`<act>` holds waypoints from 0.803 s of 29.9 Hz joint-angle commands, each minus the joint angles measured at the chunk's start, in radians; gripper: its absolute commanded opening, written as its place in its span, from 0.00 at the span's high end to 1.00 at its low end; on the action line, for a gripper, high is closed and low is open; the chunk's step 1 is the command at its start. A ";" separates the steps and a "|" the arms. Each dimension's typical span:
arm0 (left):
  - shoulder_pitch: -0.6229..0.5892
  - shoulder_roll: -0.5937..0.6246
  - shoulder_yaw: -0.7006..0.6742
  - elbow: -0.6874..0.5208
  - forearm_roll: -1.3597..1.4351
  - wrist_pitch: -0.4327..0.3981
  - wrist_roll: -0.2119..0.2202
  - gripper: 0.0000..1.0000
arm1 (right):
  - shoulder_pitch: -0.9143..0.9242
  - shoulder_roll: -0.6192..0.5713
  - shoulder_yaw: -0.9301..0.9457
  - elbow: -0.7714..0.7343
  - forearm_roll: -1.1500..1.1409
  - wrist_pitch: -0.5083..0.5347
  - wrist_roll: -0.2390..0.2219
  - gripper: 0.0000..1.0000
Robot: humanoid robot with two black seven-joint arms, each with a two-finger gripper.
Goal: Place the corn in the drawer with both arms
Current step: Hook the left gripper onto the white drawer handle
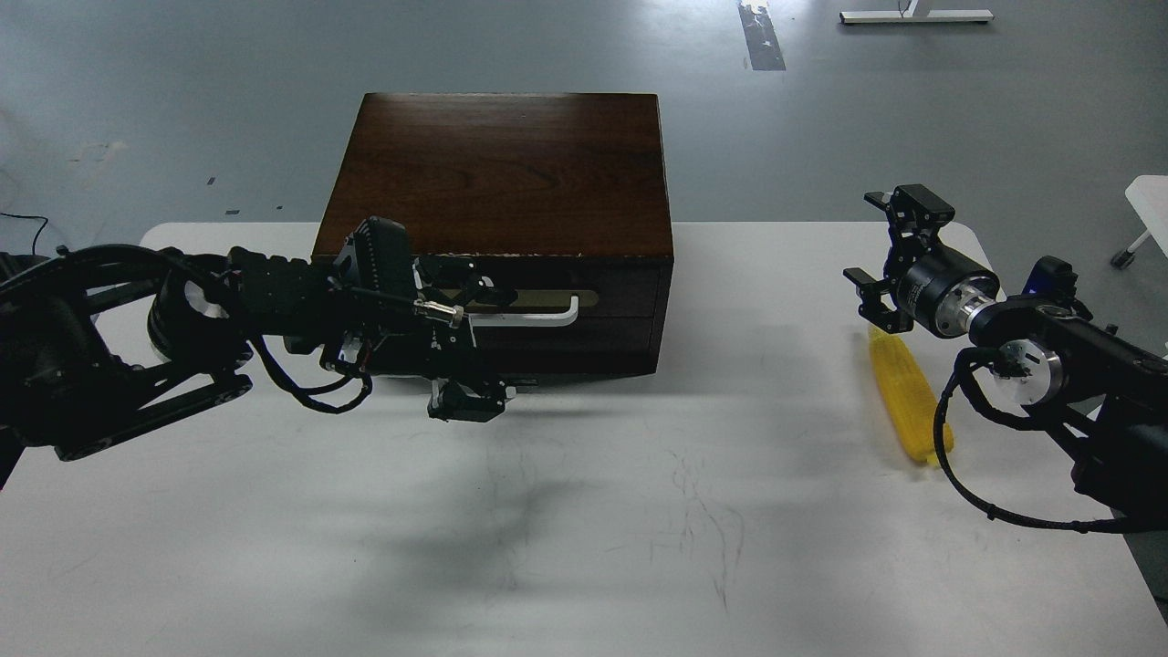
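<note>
The dark brown wooden box [497, 173] stands at the table's back centre. Its drawer [620, 294] is closed, with a white bar handle [538, 318] on a brass plate. My left gripper [482, 339] is open in front of the drawer's left half. One finger is above the handle's left end and the other is below, well above the table. The yellow corn [903, 401] lies on the table at the right, tapered end towards the back. My right gripper [883, 239] is open and empty, hovering well above the table by the corn's far end.
The white table [584, 511] carries faint scratches in the middle. Its right edge runs close behind the corn and my right arm. A white object [1152, 196] sits off the table at the far right.
</note>
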 commanded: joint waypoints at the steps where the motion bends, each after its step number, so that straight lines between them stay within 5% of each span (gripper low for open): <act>1: 0.001 -0.003 0.000 0.017 0.000 0.002 0.001 0.01 | 0.000 0.001 0.000 0.000 0.000 0.000 0.000 0.00; 24: 0.009 -0.026 0.020 0.037 0.000 -0.012 0.000 0.01 | -0.004 0.000 0.000 0.000 0.000 0.000 0.000 0.00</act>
